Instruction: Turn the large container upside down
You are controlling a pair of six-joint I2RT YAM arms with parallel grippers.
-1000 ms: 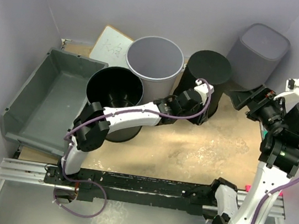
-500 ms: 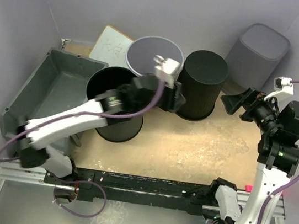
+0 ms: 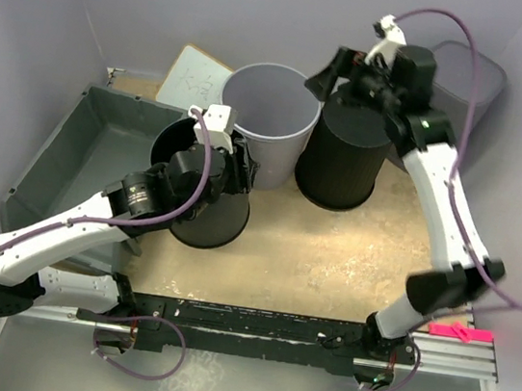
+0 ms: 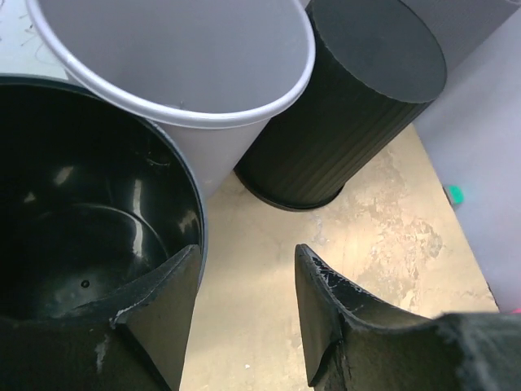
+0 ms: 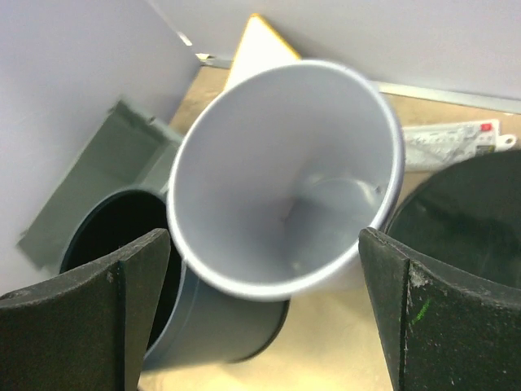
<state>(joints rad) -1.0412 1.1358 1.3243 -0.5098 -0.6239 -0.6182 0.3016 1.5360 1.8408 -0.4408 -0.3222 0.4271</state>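
Tan scuffed tabletop point(image 3: 350, 257) within lilac walls point(image 3: 267, 12); left gripper point(image 4: 246, 265) and right gripper point(image 5: 260, 244) spread.

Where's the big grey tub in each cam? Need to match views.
Top external: the large container is at the left edge, open side up, left of the open black bucket.
Left wrist: not in view.
Right wrist: part of the large container shows at the left, beyond the open black bucket.
Shared landmark: the light grey bucket, in all three views.
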